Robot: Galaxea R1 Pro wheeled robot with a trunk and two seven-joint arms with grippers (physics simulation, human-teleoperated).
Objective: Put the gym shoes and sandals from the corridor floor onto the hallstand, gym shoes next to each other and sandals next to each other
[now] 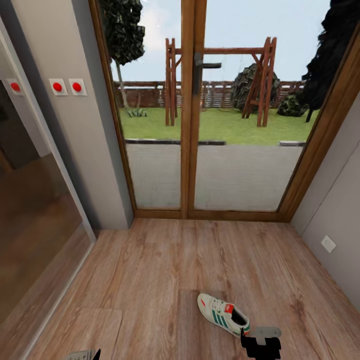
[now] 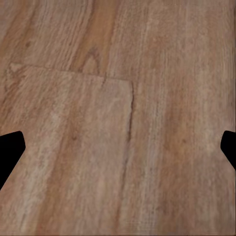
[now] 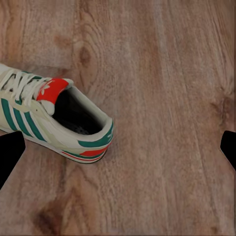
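One gym shoe [image 1: 223, 314], white with teal stripes and a red tongue, lies on its sole on the corridor floor [image 1: 150, 270]. My right gripper [image 1: 260, 345] hangs just behind its heel. In the right wrist view the gym shoe [image 3: 54, 115] lies off to one side, its heel reaching into the left part of the gap, and the right gripper [image 3: 118, 150] is open with bare planks in the rest of the gap between its fingertips [image 3: 10, 152]. My left gripper [image 2: 118, 147] is open over bare floor [image 2: 113, 73], and its tip [image 1: 85, 355] shows at the bottom edge. The other gym shoe, both sandals and the hallstand are out of view.
A wood-framed glass double door [image 1: 192, 150] closes the corridor ahead, with a garden behind it. A grey wall with two red buttons [image 1: 67, 86] and a glossy panel [image 1: 35, 225] stand at the left. The right wall carries a socket [image 1: 328, 243].
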